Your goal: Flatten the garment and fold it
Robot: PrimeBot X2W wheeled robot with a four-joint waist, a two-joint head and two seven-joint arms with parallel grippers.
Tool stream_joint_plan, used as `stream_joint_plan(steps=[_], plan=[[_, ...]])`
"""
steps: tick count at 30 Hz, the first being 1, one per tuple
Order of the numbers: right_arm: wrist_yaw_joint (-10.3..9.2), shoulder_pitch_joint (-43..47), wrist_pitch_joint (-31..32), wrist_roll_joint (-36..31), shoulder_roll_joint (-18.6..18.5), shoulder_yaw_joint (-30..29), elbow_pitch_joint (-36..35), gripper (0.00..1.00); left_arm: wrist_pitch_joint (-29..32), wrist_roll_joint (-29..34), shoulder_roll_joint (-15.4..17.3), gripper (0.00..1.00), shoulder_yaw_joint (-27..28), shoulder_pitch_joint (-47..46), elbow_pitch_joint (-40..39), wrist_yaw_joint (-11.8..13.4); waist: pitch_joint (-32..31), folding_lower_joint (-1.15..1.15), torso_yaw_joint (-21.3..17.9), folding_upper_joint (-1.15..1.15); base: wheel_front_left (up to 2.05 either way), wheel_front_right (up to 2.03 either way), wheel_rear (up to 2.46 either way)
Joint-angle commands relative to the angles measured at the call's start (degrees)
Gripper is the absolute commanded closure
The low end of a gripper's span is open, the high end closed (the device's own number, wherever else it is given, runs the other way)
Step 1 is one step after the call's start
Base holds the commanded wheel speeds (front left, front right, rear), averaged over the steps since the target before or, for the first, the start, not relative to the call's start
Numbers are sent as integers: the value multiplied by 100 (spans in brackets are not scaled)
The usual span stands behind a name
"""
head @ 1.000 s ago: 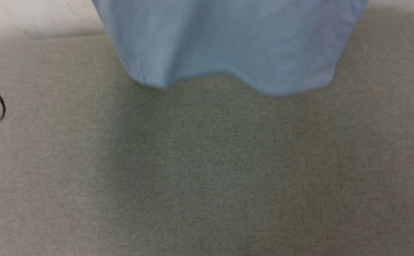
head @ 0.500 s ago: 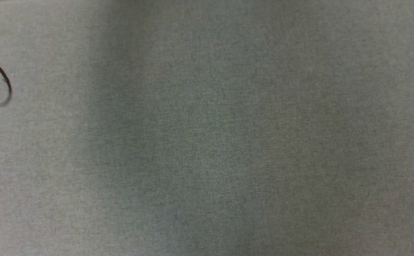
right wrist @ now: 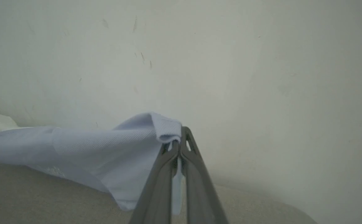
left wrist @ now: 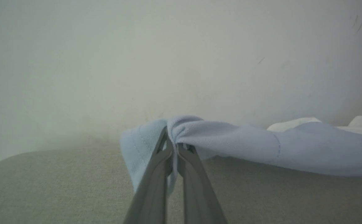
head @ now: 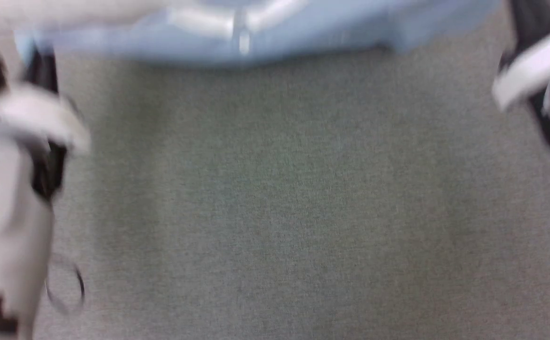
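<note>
Nothing legible: no word, label, brand, number or sign. Only faint whitish marks low on the blue shirt (right wrist: 106, 149), well left of the fingers of the right gripper (right wrist: 179, 143), too small and blurred to read.

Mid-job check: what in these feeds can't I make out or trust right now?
- Head view: motion blur smears the shirt, and the top edge cuts it off, so whether it lies flat is unclear.
- Left wrist view: cloth wraps over the tips of the left tool; the shirt runs off the right edge.
- Right wrist view: cloth drapes over one tip of the right tool; the shirt runs off the left edge.
</note>
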Motion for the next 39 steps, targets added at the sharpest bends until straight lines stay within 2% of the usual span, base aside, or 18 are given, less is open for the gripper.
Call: stream_joint_plan(steps=[1,5,9,14,15,16,17,22,27,34,35,36,39], plan=[[-12,389,-8,90,-104,-4,-211,100,-47,-70,41,100,64,468,-232,110,-581,1,103,0,0,0,0],[-12,1656,335,237,-270,-234,-1049,100,99,-284,72,100,186,2039,-1272,494,-989,1,126,0,0,0,0],[-12,2999,880,175,-266,-854,-2049,100,463,-387,178,100,286,3615,-2655,1098,-1288,1,143,0,0,0,0],[-12,4708,1707,-108,175,-1768,-3353,100,1096,-445,388,100,380,5277,-4313,1822,-1439,1,170,0,0,0,0],[-12,4708,1707,-108,175,-1768,-3353,100,1096,-445,388,100,380,5277,-4313,1822,-1439,1,170,0,0,0,0],[-12,5312,2024,-245,407,-2069,-3820,100,1377,-432,498,100,344,5792,-4803,2015,-1474,1,191,0,0,0,0],[-12,5312,2024,-245,407,-2069,-3820,100,1377,-432,498,100,344,5792,-4803,2015,-1474,1,191,0,0,0,0],[-12,6471,2851,-383,911,-2443,-4616,100,1867,-542,610,100,311,6767,-5536,2366,-1552,1,231,0,0,0,0],[-12,7348,3654,-432,1228,-2640,-5090,100,2245,-722,629,100,338,7424,-5871,2659,-1580,1,286,0,0,0,0],[-12,8104,5100,-203,1196,-2652,-5489,100,2518,-913,687,100,447,7832,-6081,2844,-1537,1,334,0,0,0,0],[-12,8125,5227,-110,1234,-2674,-5574,87,2483,-907,687,100,471,7828,-6108,2848,-1532,1,351,0,0,0,0],[-12,8119,5301,-29,1259,-2703,-5675,2,2468,-904,692,100,476,7815,-6128,2840,-1523,1,378,0,0,0,0],[-12,7964,5353,347,1399,-2815,-5945,0,2398,-889,674,100,487,7714,-6204,2816,-1482,1,481,0,0,0,0]])
